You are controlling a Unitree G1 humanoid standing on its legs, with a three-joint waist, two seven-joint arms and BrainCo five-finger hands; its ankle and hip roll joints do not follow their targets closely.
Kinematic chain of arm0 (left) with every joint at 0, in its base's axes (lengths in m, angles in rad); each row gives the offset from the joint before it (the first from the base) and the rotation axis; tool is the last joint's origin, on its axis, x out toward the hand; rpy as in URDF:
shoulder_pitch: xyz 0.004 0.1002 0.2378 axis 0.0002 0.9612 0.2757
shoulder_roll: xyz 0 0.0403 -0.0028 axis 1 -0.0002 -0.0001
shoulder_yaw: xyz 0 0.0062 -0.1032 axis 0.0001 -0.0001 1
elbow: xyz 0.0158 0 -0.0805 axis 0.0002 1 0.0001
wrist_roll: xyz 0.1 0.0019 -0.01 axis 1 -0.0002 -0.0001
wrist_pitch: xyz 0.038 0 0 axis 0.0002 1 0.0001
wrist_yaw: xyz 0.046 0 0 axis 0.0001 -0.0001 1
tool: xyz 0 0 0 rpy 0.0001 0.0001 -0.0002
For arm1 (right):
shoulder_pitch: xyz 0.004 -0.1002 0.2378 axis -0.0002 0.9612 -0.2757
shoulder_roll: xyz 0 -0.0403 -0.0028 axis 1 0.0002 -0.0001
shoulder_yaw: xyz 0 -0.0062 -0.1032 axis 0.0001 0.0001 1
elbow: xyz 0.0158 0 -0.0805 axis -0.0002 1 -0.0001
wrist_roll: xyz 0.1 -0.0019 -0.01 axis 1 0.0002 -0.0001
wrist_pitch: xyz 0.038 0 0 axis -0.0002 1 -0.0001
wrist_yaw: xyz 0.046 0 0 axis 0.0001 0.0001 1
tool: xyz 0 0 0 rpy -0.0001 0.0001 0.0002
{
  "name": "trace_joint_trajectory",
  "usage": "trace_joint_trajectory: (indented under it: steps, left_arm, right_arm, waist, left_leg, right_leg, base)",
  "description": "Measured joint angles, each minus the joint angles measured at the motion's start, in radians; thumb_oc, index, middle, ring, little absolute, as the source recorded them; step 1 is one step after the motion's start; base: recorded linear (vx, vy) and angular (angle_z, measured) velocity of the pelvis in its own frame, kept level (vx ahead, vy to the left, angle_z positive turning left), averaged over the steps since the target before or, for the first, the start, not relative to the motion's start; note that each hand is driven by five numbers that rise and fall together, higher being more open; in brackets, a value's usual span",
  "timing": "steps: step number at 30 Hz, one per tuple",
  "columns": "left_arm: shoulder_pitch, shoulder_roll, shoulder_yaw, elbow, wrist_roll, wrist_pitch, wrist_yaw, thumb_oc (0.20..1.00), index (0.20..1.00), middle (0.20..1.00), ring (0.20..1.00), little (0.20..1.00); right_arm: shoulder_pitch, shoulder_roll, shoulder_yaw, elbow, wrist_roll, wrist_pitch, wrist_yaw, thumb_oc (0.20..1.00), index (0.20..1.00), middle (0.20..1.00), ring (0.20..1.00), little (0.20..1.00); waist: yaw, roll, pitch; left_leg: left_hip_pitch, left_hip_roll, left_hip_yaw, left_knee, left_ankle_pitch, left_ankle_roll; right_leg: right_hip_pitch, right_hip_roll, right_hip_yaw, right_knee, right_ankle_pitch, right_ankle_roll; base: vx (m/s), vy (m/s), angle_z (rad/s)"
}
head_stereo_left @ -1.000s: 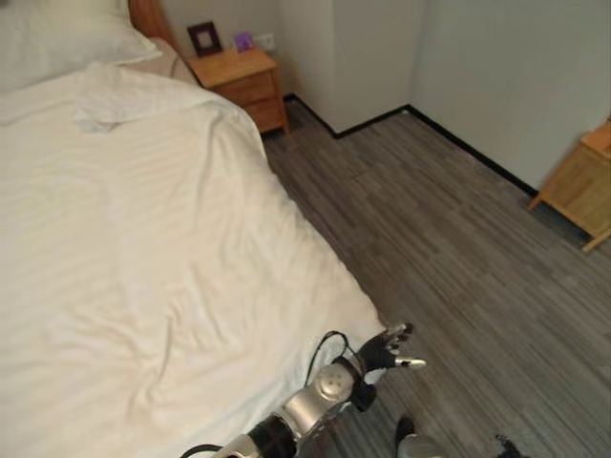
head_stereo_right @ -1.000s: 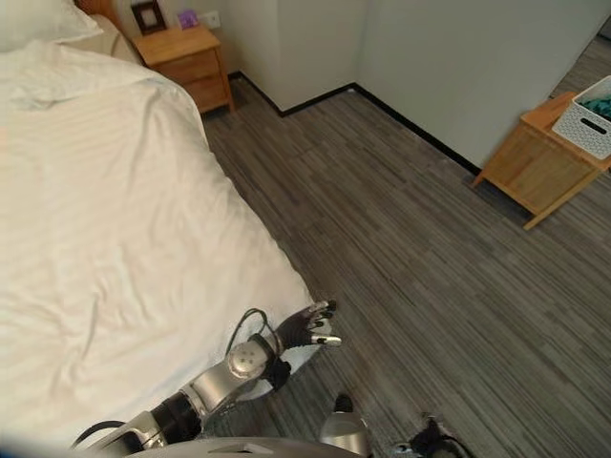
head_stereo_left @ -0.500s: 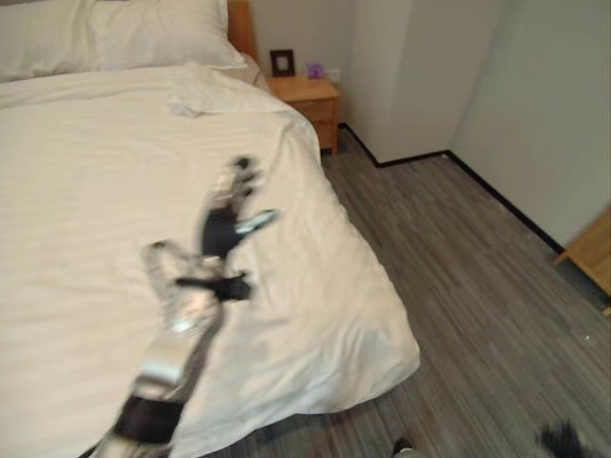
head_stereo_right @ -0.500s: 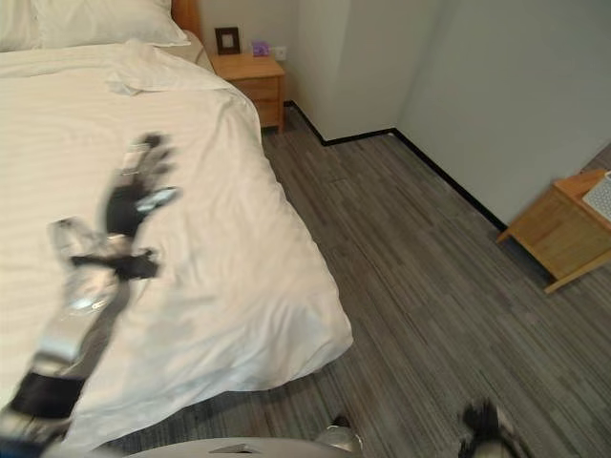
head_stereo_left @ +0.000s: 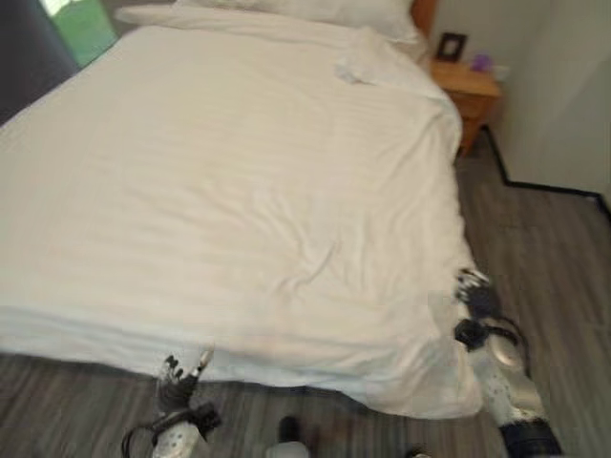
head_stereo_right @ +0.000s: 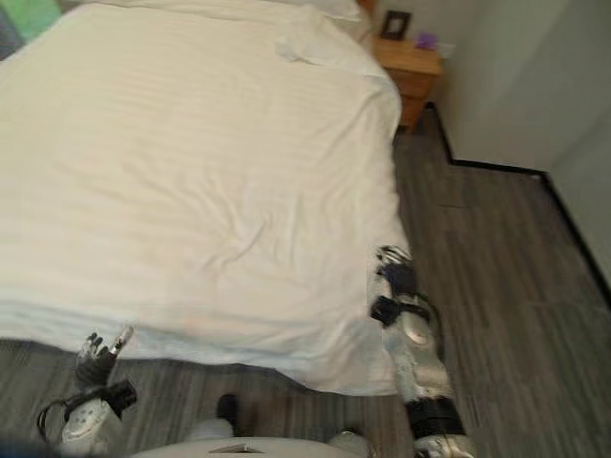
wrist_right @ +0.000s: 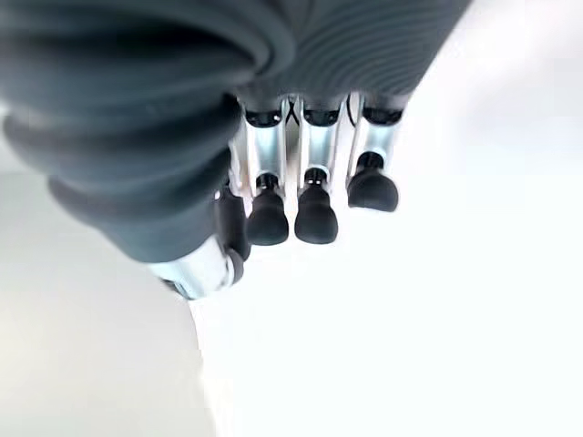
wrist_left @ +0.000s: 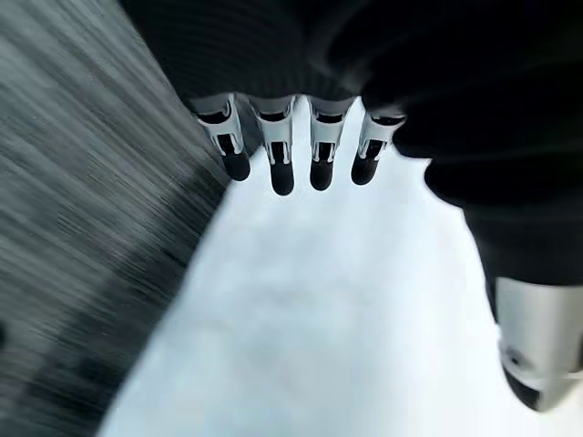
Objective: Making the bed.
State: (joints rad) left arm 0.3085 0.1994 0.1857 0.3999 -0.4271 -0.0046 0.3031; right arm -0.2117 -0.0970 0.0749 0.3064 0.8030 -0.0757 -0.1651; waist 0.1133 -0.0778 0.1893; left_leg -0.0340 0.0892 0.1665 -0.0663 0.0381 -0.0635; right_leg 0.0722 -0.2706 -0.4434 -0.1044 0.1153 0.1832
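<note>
Looking down through the left eye view, you see the white, faintly striped duvet [head_stereo_left: 239,181] spread over the whole bed, nearly smooth, with shallow creases near the foot and a folded-over flap up by the white pillows [head_stereo_left: 315,10]. Your left hand [head_stereo_left: 177,382] hangs low at the foot of the bed, just short of the duvet's hanging edge; your right hand [head_stereo_left: 474,301] sits at the foot corner beside the dark grey plank floor [head_stereo_left: 554,239]. That spacing reads as a stance for pulling the foot edge straight from both ends. A wooden nightstand [head_stereo_left: 470,91] stands by the head of the bed.

In the right eye view, the right hand [head_stereo_right: 393,277] rests against the corner drape, but you cannot make out whether it touches or pinches cloth.

Through the left wrist view, the left hand's fingers [wrist_left: 282,168] hang straight and spread loosely, the thumb apart, holding nothing; white cloth lies beyond them, floor to one side.

Through the right wrist view, the right hand's fingers [wrist_right: 314,214] bend partway, tips close together over plain white cloth. Nothing seems caught between them, though the thumb is mostly hidden behind the cover, so you cannot tell whether cloth is gripped.
</note>
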Motion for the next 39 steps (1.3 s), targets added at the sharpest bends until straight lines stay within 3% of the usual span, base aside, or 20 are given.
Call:
trace_joint_trajectory:
  steps: [2,4,6,9,14,20,22,26,28,29,30,31,33,34,35,36,38,39]
  left_arm:
    - [0.014,0.005,-0.034,0.021,-0.026,0.005,-0.005,1.0,1.0,1.0,1.0,1.0]
    - [0.018,0.006,-0.041,0.028,-0.04,0.003,-0.019,1.0,1.0,1.0,1.0,1.0]
    - [-0.063,0.005,-0.085,0.09,-0.056,-0.006,-0.04,1.0,1.0,1.0,1.0,1.0]
    - [-0.102,0.014,-0.093,0.099,-0.081,-0.022,-0.045,1.0,1.0,1.0,1.0,1.0]
    - [-0.178,0.032,-0.109,0.051,-0.079,-0.039,-0.07,1.0,1.0,1.0,1.0,1.0]
    - [-0.157,0.113,-0.146,-0.005,-0.078,-0.02,-0.102,1.0,1.0,1.0,1.0,1.0]
    - [-0.138,0.125,-0.118,-0.046,-0.08,0.0,-0.093,1.0,1.0,1.0,1.0,1.0]
    - [-0.059,0.103,-0.097,-0.108,-0.132,-0.001,-0.096,1.0,1.0,1.0,1.0,1.0]
    - [-0.029,0.107,-0.086,-0.113,-0.192,0.002,-0.101,1.0,1.0,1.0,1.0,1.0]
    - [-0.016,0.114,-0.087,-0.119,-0.21,0.003,-0.112,1.0,1.0,1.0,1.0,1.0]
    - [0.01,0.13,-0.091,-0.145,-0.242,0.003,-0.14,1.0,1.0,1.0,1.0,1.0]
    - [0.031,0.147,-0.1,-0.179,-0.255,0.002,-0.164,1.0,1.0,1.0,1.0,1.0]
    - [0.075,0.182,-0.104,-0.241,-0.268,-0.007,-0.223,1.0,1.0,1.0,1.0,1.0]
    - [0.085,0.196,-0.107,-0.242,-0.266,-0.007,-0.242,1.0,1.0,1.0,1.0,1.0]
    - [0.083,0.202,-0.113,-0.242,-0.262,-0.008,-0.257,1.0,1.0,1.0,1.0,1.0]
    - [0.035,0.189,-0.155,-0.132,-0.181,-0.015,-0.268,1.0,1.0,1.0,1.0,1.0]
    - [-0.107,0.14,-0.185,0.172,-0.031,0.017,-0.259,1.0,1.0,1.0,1.0,1.0]
    - [-0.132,0.13,-0.177,0.25,0.048,0.017,-0.247,1.0,1.0,1.0,1.0,1.0]
  right_arm:
    - [-0.048,0.003,0.013,0.064,0.065,-0.018,0.004,0.2,0.2,0.2,0.2,0.2]
    - [-0.117,-0.002,0.002,0.148,0.086,-0.053,0.006,0.2,0.2,0.2,0.2,0.2]
    - [-0.176,-0.013,-0.066,0.287,0.114,-0.112,0.004,0.2,0.2,0.2,0.2,0.2]
    - [-0.177,-0.012,-0.084,0.302,0.114,-0.148,0.022,0.2,0.2,0.2,0.2,0.2]
    - [-0.164,0.0,-0.091,0.339,0.096,-0.124,0.055,0.2,0.2,0.2,0.2,0.2]
    - [0.047,-0.026,-0.231,0.36,0.058,-0.045,0.104,0.2,0.2,0.2,0.2,0.2]
    - [0.204,-0.057,-0.365,0.439,0.058,-0.015,0.086,0.2,0.2,0.2,0.2,0.2]
    - [0.414,-0.099,-0.415,0.574,0.041,0.011,0.053,0.2,0.2,0.2,0.2,0.2]
    - [0.423,-0.104,-0.373,0.594,0.008,0.024,0.059,1.0,1.0,1.0,1.0,1.0]
    - [0.425,-0.101,-0.358,0.603,-0.013,0.028,0.065,1.0,1.0,1.0,1.0,1.0]
    - [0.42,-0.096,-0.327,0.609,-0.05,0.045,0.08,1.0,1.0,1.0,1.0,1.0]
    - [0.413,-0.095,-0.316,0.608,-0.074,0.044,0.088,1.0,1.0,1.0,1.0,1.0]
    - [0.381,-0.091,-0.304,0.587,-0.115,0.041,0.101,1.0,1.0,1.0,1.0,1.0]
    - [0.362,-0.096,-0.292,0.575,-0.133,0.04,0.102,1.0,1.0,1.0,1.0,1.0]
    - [0.343,-0.094,-0.28,0.562,-0.14,0.039,0.107,1.0,1.0,1.0,1.0,1.0]
    - [0.322,-0.119,-0.219,0.505,-0.171,0.035,0.106,1.0,1.0,1.0,1.0,1.0]
    - [0.267,-0.136,-0.151,0.471,-0.205,0.025,0.123,1.0,1.0,1.0,1.0,1.0]
    - [0.253,-0.144,-0.125,0.45,-0.218,0.023,0.124,1.0,1.0,1.0,1.0,1.0]
  waist:
    - [0.027,0.012,0.001]
    - [0.06,0.041,0.02]
    - [0.062,0.108,0.055]
    - [0.047,0.126,0.06]
    - [-0.004,0.096,0.049]
    - [-0.117,-0.014,-0.011]
    - [-0.15,-0.039,-0.022]
    - [-0.186,-0.016,0.014]
    - [-0.191,0.021,0.054]
    - [-0.183,0.037,0.063]
    - [-0.156,0.056,0.06]
    - [-0.133,0.063,0.062]
    - [-0.09,0.067,0.053]
    - [-0.07,0.064,0.051]
    - [-0.062,0.056,0.044]
    - [-0.061,0.095,0.029]
    - [-0.077,0.13,0.005]
    - [-0.082,0.139,-0.002]
  left_leg:
    - [-0.005,0.015,0.02,0.005,-0.002,-0.01]
    - [-0.069,0.025,0.002,0.018,0.031,-0.025]
    - [-0.143,0.023,-0.047,0.014,0.061,-0.024]
    - [-0.153,0.017,-0.045,0.012,0.062,-0.025]
    - [-0.106,-0.005,-0.015,-0.022,0.057,-0.03]
    - [-0.031,-0.028,0.074,-0.026,0.025,-0.016]
    - [-0.027,-0.028,0.104,-0.026,0.019,-0.009]
    - [0.007,-0.024,0.143,-0.027,0.005,0.005]
    - [0.045,0.018,0.195,-0.032,-0.015,0.011]
    - [0.052,0.026,0.208,-0.033,-0.015,0.013]
    - [0.055,0.052,0.236,-0.032,-0.001,0.026]
    - [0.058,0.066,0.255,-0.032,0.006,0.026]
    - [0.058,0.081,0.274,-0.03,0.025,0.015]
    - [0.062,0.083,0.291,-0.026,0.031,0.008]
    - [0.064,0.079,0.296,-0.022,0.029,0.003]
    - [0.06,0.094,0.301,-0.019,0.037,-0.008]
    - [0.091,0.123,0.333,-0.025,0.047,-0.021]
    - [0.103,0.136,0.353,-0.025,0.051,-0.038]
  right_leg:
    - [-0.009,0.008,-0.015,-0.004,-0.009,0.004]
    - [-0.042,0.021,-0.049,0.001,0.003,0.002]
    - [-0.074,0.019,-0.112,0.001,0.008,0.001]
    - [-0.082,0.016,-0.123,0.0,0.009,0.002]
    - [-0.064,-0.007,-0.113,0.001,0.009,0.002]
    - [-0.055,-0.031,-0.064,0.001,0.043,-0.002]
    - [-0.069,-0.034,-0.035,0.002,0.071,0.0]
    - [-0.076,-0.032,0.011,0.018,0.119,-0.019]
    - [-0.092,-0.006,0.03,0.049,0.166,-0.038]
    - [-0.1,-0.003,0.032,0.076,0.137,-0.028]
    - [-0.121,0.007,0.025,0.173,0.028,-0.06]
    - [-0.127,0.007,0.002,0.257,-0.037,-0.076]
    - [-0.092,-0.003,-0.03,0.274,-0.11,-0.074]
    - [-0.086,-0.011,-0.058,0.257,-0.128,-0.074]
    - [-0.085,0.001,-0.063,0.227,-0.134,-0.041]
    - [-0.057,0.054,-0.046,0.137,-0.117,-0.036]
    - [-0.005,0.112,0.003,0.007,-0.046,-0.054]
    - [-0.001,0.124,0.015,-0.002,-0.044,-0.058]
  base:
    - [-0.15,-0.067,0.41]
    - [-0.15,-0.076,0.41]
    - [-0.08,-0.044,0.74]
    - [0.01,0.031,0.15]
    - [0.05,0.107,-0.09]
    - [-0.05,0.114,-0.38]
    - [-0.06,0.098,-0.32]
    - [-0.11,0.154,-0.33]
    - [-0.09,0.057,-0.86]
    - [-0.15,0.017,-0.74]
    - [-0.17,-0.022,-0.47]
    - [-0.16,-0.054,-0.49]
    - [-0.15,-0.111,-0.34]
    - [-0.14,-0.138,-0.37]
    - [-0.12,-0.182,-0.44]
    - [-0.09,-0.154,-0.43]
    - [-0.16,-0.199,-0.72]
    - [-0.23,-0.28,-0.78]
